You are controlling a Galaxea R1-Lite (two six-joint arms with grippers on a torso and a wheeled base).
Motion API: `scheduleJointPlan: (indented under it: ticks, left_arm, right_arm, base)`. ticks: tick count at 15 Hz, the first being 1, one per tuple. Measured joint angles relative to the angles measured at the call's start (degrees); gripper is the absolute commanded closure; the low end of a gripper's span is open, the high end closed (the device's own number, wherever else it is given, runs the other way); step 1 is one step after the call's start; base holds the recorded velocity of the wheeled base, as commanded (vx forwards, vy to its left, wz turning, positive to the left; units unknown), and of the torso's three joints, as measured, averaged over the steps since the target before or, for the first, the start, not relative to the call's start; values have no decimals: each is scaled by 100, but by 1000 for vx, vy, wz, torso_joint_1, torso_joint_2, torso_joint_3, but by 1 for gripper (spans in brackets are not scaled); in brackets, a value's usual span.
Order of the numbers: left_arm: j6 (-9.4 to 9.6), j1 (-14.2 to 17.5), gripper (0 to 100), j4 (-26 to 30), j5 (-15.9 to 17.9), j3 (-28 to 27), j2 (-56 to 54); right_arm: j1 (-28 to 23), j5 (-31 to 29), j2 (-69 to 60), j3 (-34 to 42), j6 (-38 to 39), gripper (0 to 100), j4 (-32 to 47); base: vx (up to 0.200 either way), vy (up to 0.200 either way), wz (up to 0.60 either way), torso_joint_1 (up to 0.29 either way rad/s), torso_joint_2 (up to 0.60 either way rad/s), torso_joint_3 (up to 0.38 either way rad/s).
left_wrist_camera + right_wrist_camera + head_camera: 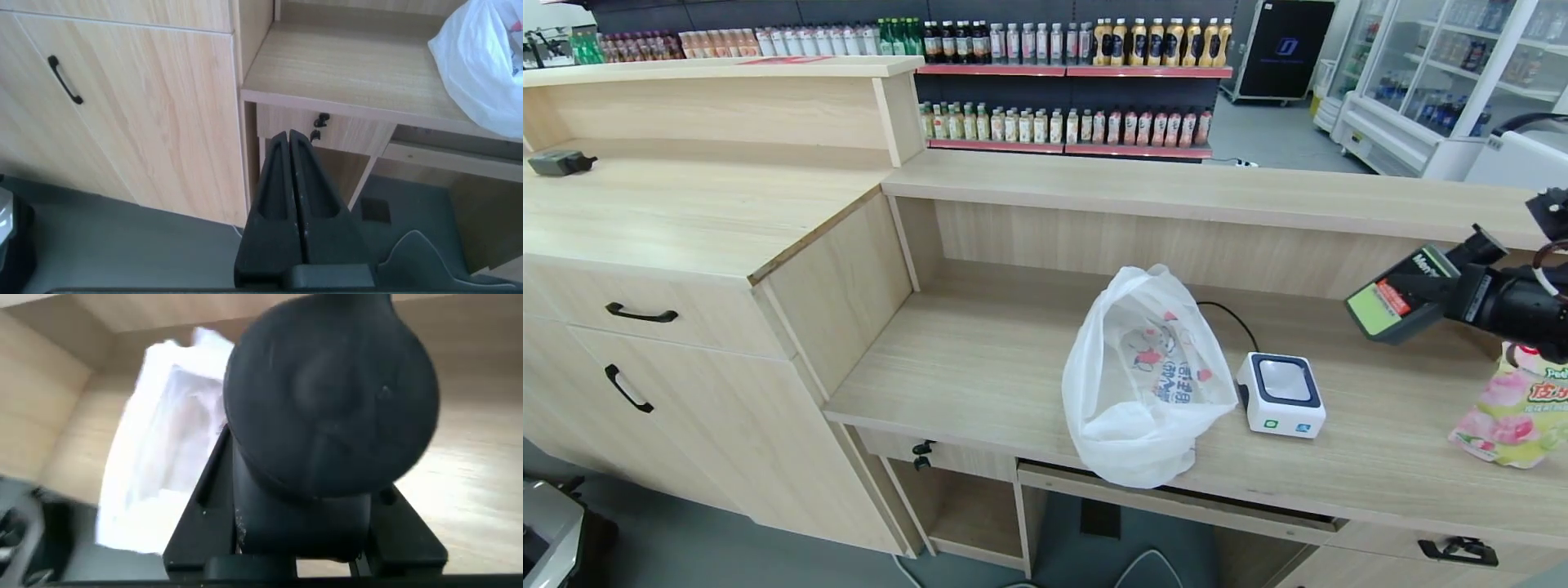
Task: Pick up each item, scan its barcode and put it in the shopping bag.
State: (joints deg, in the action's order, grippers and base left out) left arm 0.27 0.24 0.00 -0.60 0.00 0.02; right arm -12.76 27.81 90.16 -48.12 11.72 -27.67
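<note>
My right gripper (1421, 292) hangs above the counter's right end, shut on a dark bottle (1398, 296) with a green and red label, tilted on its side. In the right wrist view the bottle's round black end (327, 400) sits between the fingers (196, 531). The white plastic shopping bag (1143, 384) stands open on the lower counter, also seen as the pale bag (155, 457). A white barcode scanner (1281, 394) with a dark window sits just right of it. My left gripper (296, 155) is shut on nothing, low beside the cabinet below the counter edge, with the bag (482, 57) farther off.
A pink peach-printed pouch (1511, 408) stands at the counter's right end under my right arm. A black cable (1229, 314) runs back from the scanner. A raised counter (686, 212) with a small black device (560, 162) is at the left; bottle shelves (1070, 82) stand behind.
</note>
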Motion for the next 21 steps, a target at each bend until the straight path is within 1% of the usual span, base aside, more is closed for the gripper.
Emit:
scheduleJointPlan:
  ticks: [2, 3, 4, 5, 7, 9, 10, 12, 14, 16, 19, 21]
  left_arm:
    - [-2, -2, 100, 0, 0, 0, 0]
    - [0, 2, 100, 0, 2, 0, 0]
    - [-2, 2, 100, 0, 0, 0, 0]
    - [0, -4, 100, 0, 0, 0, 0]
    - [0, -2, 100, 0, 2, 0, 0]
    - [-2, 2, 100, 0, 0, 0, 0]
    - [0, 0, 100, 0, 0, 0, 0]
    - [-2, -2, 100, 0, 2, 0, 0]
    - [0, -2, 100, 0, 0, 0, 0]
    - [0, 0, 100, 0, 0, 0, -2]
    - [0, 0, 100, 0, 0, 0, 0]
    - [0, -2, 100, 0, 2, 0, 0]
  right_arm:
    - [-82, 367, 369, -445, 199, 100, 745]
    - [-123, 633, 507, -657, 568, 100, 969]
    - [-167, 875, 623, -808, 869, 100, 1015]
    - [-211, 996, 736, -889, 974, 100, 1044]
    - [-308, 1037, 951, -959, 998, 100, 1035]
    - [-355, 1037, 1212, -985, 891, 100, 962]
    - [-361, 1056, 1351, -990, 722, 100, 881]
    - [-344, 1289, 1604, -979, 453, 100, 731]
    - [-230, 1393, 1810, -962, 108, 100, 472]
    - [-143, 1382, 2011, -951, -94, 100, 313]
    - [-43, 1369, 2247, -940, -195, 100, 44]
    - [56, 1168, 2392, -924, -241, 100, -196]
  base:
    - [0, 0, 0, 0, 0, 0]
    - [0, 0, 0, 0, 0, 0]
    - [0, 0, 0, 0, 0, 0]
    - [0, 0, 0, 0, 0, 0]
    - [0, 0, 0, 0, 0, 0]
    - [0, 0, 0, 0, 0, 0]
    - [0, 0, 0, 0, 0, 0]
    - [0, 0, 0, 0, 0, 0]
    - [0, 0, 0, 0, 0, 0]
    - [0, 0, 0, 0, 0, 0]
    - [0, 0, 0, 0, 0, 0]
    - [0, 0, 0, 0, 0, 0]
